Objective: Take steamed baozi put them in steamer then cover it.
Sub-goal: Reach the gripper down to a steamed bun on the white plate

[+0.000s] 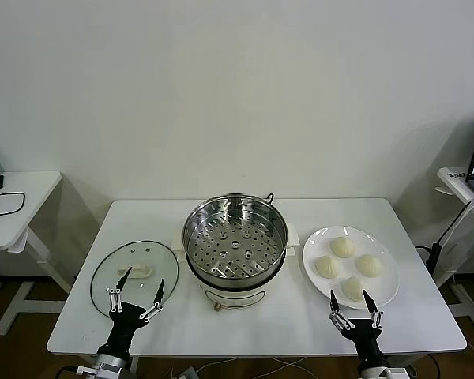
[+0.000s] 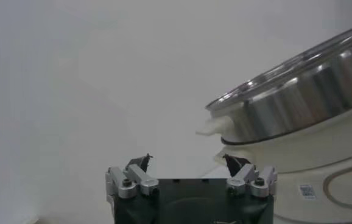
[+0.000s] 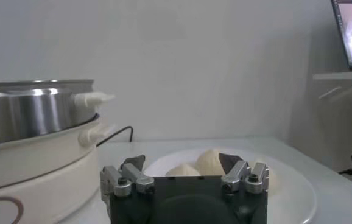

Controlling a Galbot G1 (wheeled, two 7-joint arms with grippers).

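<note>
Step in hand: we are judging that nothing is loaded yet, so we are starting with the first pick of a bun from the plate [image 1: 385, 294].
Right tool [image 1: 352, 305]: we are seeing it released, jaws spread wide and holding nothing, hanging at the near edge of the plate.
Left tool [image 1: 139, 293]: we are seeing it released too, empty, hanging over the near rim of the cover [image 1: 134, 276], which is lying flat on the surface [image 1: 253, 328] to the left of the steamer [image 1: 235, 239].
Steamed baozi [image 1: 343, 247]: four are sitting on the plate, right of the steamer, none inside it.
Doing it well: we are advising the right tool to take the nearest bun first, closing gently on its sides so the soft dough is not dented, then lifting clear of the steamer's rim before lowering onto the perforated floor.
Head view alone: it is showing us the steamer's bare floor and the cover's white handle.
Right wrist view alone: it is showing us the buns' height above the plate and the steamer wall beside them.
Left wrist view alone: it is showing us only the steamer's side and base, not the cover.
</note>
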